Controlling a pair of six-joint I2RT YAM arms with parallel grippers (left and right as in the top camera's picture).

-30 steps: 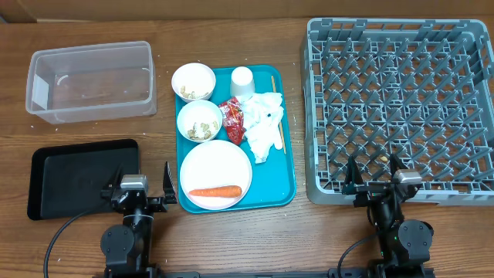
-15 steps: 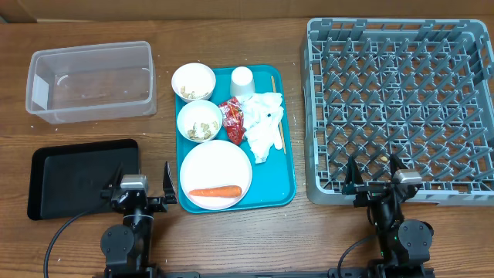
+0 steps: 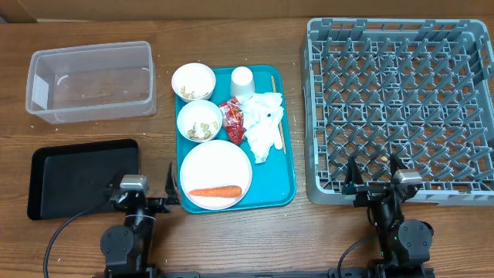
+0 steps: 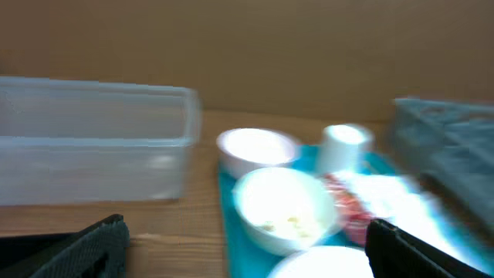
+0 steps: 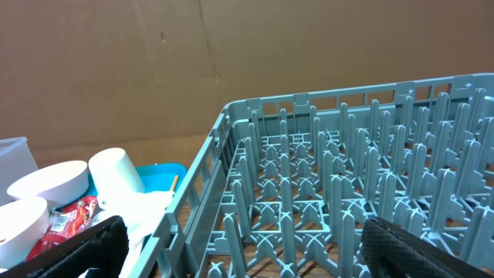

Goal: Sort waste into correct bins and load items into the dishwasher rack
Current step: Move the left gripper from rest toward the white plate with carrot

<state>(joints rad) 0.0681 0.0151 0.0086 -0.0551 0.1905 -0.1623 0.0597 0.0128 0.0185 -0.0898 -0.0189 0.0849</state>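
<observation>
Only the overhead view took in the whole table (image 3: 231, 239). The tub (image 3: 91, 81) stood far left, the black tray (image 3: 69, 181) lay in front of it, the teal tray (image 3: 287, 174) was in the middle and the rack (image 3: 401, 108) at the right. On the teal tray the plate (image 3: 216, 166) lay nearest the arms with the carrot (image 3: 215, 191) on it. Behind it stood two bowls (image 3: 199, 121) holding pale scraps (image 3: 202, 128), and the cup (image 3: 242, 81). The wrapper (image 3: 232, 120) lay just beside the nearer bowl, the napkins (image 3: 264, 122) to its right, and the stick (image 3: 276, 112) along their right side.

From above, the left gripper (image 3: 143, 189) sat between the black tray and the teal tray, jaws spread wide and empty. The right gripper (image 3: 373, 174) sat at the rack's near edge, equally wide and empty.

The right wrist view alone showed the rack's wall and the height of its pegs (image 5: 332, 193), with brown cardboard (image 5: 116, 69) behind. It cut the nearer bowl and the tub off at its left edge.

The left wrist view was blurred. The tub's side, both bowls and the cup could be made out, but the wrapper was a red smear and the plate was cut off at the bottom. The carrot showed only from above.
</observation>
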